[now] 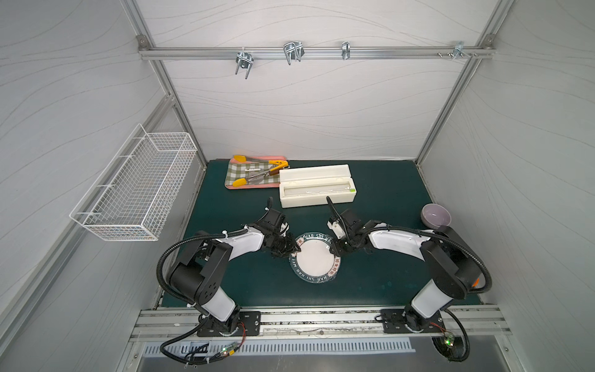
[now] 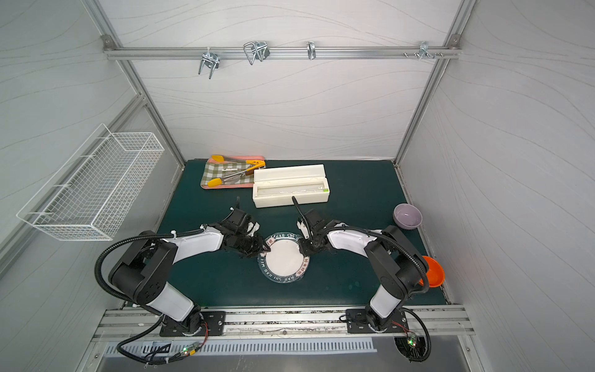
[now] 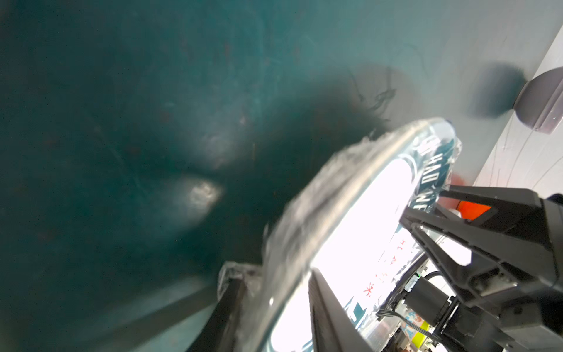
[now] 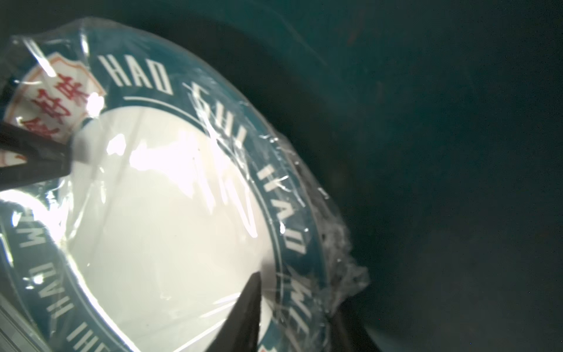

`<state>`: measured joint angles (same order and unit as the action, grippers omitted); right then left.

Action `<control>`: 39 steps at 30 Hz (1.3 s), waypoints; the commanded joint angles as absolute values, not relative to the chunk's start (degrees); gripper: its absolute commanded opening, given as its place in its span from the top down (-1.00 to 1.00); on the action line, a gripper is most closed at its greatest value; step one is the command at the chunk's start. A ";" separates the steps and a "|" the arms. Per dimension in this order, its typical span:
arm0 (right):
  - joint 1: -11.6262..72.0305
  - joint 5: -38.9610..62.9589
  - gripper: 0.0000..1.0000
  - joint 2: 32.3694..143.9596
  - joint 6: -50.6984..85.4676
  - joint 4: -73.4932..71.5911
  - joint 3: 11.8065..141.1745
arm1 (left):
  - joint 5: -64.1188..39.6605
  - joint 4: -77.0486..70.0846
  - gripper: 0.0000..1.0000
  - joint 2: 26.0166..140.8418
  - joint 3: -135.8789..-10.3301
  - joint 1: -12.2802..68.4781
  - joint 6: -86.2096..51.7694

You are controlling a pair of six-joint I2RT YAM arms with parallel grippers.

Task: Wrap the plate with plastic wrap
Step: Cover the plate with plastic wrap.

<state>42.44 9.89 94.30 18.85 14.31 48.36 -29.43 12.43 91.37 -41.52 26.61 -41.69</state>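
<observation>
**2 claws at the rim, film over the top**

The plate [image 1: 314, 261] is held up at a tilt, midway between the mat's [image 1: 380, 277] side edges, nearer its front edge, under the plastic wrap [image 4: 344, 243]. My left claw [image 1: 295, 250] and right claw [image 1: 335, 248] are straddling opposite rims. Whether they are pinching, I cannot tell. I am judging the plate stiff and breakable, the film light, clingy and easily torn, best held where it bunches at the rim.

This is a robotics lab test cell staged as a kitchen counter. Aluminium frame posts [image 1: 456, 96] and white wave-patterned panels [image 1: 306, 112] box in a green mat [image 1: 386, 199]. The left arm [image 1: 193, 280] and right arm [image 1: 450, 267] are bolted to a slotted rail [image 1: 322, 317] at the bottom of the frame. Kitchen props are on or above the mat: a tray [image 1: 257, 186] of tongs [image 1: 257, 175], a dispenser box [image 1: 317, 186], a purple bowl [image 1: 436, 216] and the plate [image 1: 314, 259].
</observation>
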 commanded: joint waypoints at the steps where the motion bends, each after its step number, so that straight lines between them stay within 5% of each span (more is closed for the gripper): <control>1: 43.56 25.69 0.45 99.08 21.80 1.07 47.73 | -29.06 5.32 0.30 92.84 -40.68 27.63 -44.36; 9: 36.97 20.71 -0.06 97.49 15.10 10.43 51.95 | -24.61 7.04 0.03 89.01 -35.39 27.58 -47.47; 15: 36.56 14.48 -0.10 89.43 20.72 22.52 50.42 | -21.96 15.14 -0.31 80.81 -33.89 25.58 -45.85; 21: 41.07 15.38 -0.08 83.50 34.51 18.62 43.31 | -19.64 25.60 -0.38 79.98 -38.17 24.17 -40.03; 27: 42.74 15.65 0.07 86.86 36.96 13.51 41.67 | -23.13 24.11 -0.38 82.09 -40.42 24.70 -38.01; 34: 39.46 27.32 0.76 89.80 34.87 -2.32 36.99 | -28.30 17.08 -0.20 87.75 -39.45 24.48 -41.05; 39: 35.17 37.09 0.92 93.33 36.23 -15.62 33.69 | -31.90 8.74 0.01 91.47 -37.57 21.90 -44.46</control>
<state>36.16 30.02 90.04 35.46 -5.65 35.55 -29.47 18.44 87.11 -39.38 22.33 -41.74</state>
